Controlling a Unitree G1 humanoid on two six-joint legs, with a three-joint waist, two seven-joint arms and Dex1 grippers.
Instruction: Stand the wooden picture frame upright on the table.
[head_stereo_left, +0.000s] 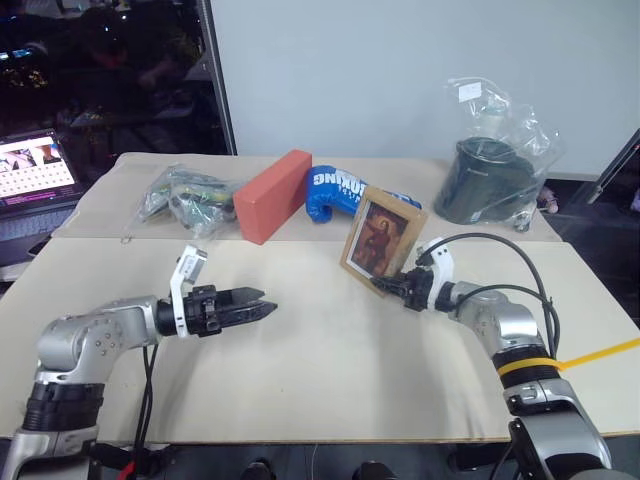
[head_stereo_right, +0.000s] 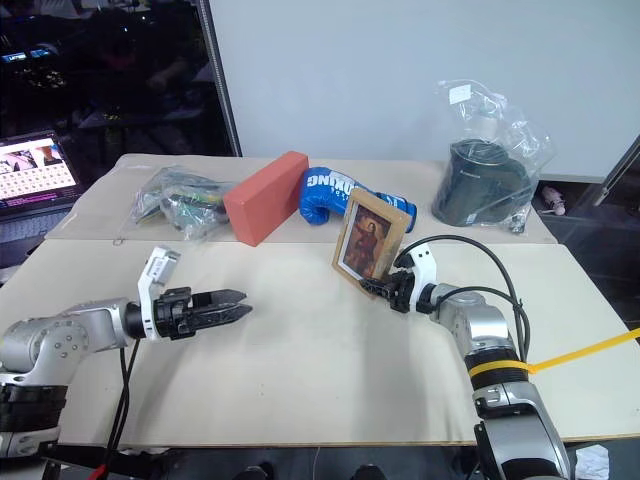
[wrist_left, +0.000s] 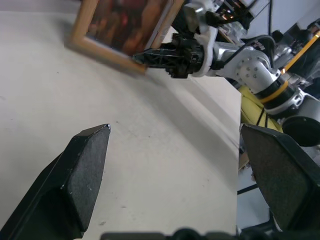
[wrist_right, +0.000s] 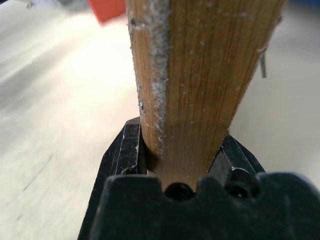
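right tool pinching wooden picture frame edge

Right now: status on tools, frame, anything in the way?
Right tool shut on frame, frame tilted, not yet stood on table. Left tool open, empty, apart from frame. Brick and glove behind frame, not touching.

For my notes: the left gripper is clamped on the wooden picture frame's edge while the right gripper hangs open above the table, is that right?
The sides are swapped. The right gripper is clamped on the wooden picture frame, as the right wrist view shows; the left gripper hangs open above the table.
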